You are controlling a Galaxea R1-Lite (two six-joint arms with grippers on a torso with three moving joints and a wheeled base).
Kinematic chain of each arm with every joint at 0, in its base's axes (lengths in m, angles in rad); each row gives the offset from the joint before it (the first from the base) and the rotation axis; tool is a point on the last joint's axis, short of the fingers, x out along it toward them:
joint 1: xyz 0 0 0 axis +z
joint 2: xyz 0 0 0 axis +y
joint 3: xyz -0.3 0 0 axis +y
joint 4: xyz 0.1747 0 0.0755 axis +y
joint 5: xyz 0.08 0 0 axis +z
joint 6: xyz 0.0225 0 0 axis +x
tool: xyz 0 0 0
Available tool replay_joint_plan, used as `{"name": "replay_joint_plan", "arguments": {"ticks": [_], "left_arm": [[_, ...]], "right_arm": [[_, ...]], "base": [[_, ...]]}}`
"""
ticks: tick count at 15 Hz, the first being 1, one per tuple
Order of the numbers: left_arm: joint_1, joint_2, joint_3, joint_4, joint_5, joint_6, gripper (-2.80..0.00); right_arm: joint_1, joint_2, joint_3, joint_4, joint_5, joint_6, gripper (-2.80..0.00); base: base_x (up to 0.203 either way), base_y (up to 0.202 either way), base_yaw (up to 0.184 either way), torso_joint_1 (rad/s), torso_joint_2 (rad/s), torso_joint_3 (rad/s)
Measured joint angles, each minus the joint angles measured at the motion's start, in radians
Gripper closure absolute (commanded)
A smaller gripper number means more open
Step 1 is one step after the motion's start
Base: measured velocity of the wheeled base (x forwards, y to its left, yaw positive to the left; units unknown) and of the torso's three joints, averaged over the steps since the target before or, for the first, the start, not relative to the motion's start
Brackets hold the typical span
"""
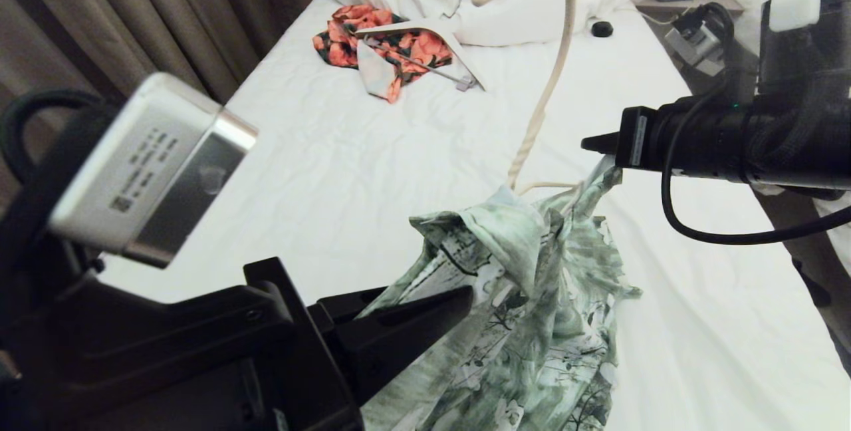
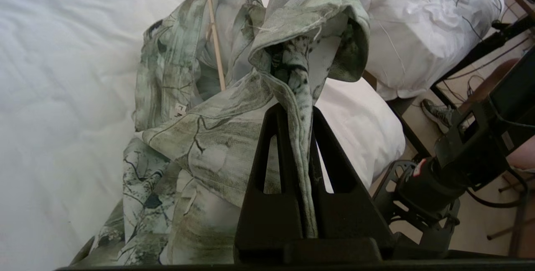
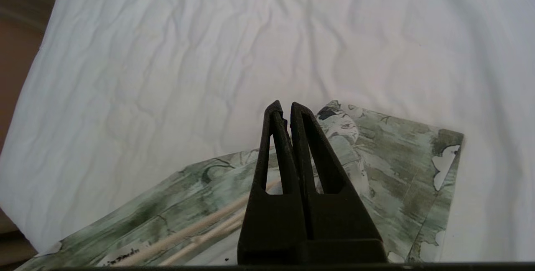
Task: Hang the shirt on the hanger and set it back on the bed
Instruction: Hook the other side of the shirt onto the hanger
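Head view, from left to right: the left gripper [image 1: 459, 301] sits low in the foreground, its fingers [image 2: 288, 137] pinched tight on a folded edge of the shirt [image 1: 532, 311], near the collar by the look of the left wrist view. The green-and-white shirt hangs bunched in the middle above the bed [image 1: 319, 171], draped over the cream hanger [image 1: 555, 78], whose long hook rises toward the pillows. At the right, the right gripper [image 1: 595, 143] is level with the hanger's neck; its fingers [image 3: 278, 145] are pressed together, and whether they pinch cloth I cannot tell. Farther up the bed lie an orange-red garment [image 1: 379, 45] and a wide white hanger [image 1: 425, 35].

The risk, as I judge it: the cloth is crumpled on one side, so pulling with the left could drag the shirt off the hanger's shoulder or tip the hanger out of balance.
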Motion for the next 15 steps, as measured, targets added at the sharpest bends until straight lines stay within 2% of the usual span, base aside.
{"name": "replay_joint_plan", "arguments": {"ticks": [9,12,15], "left_arm": [[-0.024,0.141,-0.074,-0.006,-0.002,-0.005,0.00],[-0.024,0.184,-0.102,-0.005,-0.003,-0.005,0.00],[-0.024,0.211,-0.124,-0.005,-0.002,-0.006,0.00]], "right_arm": [[0.119,-0.097,-0.013,0.016,0.001,-0.048,0.00],[0.162,-0.141,-0.010,0.068,0.002,-0.064,0.00],[0.165,-0.172,-0.006,0.082,0.001,-0.083,0.00]], "base": [[0.000,0.000,0.000,0.000,0.00,0.000],[0.000,0.000,0.000,0.000,0.00,0.000],[0.000,0.000,0.000,0.000,0.00,0.000]]}}
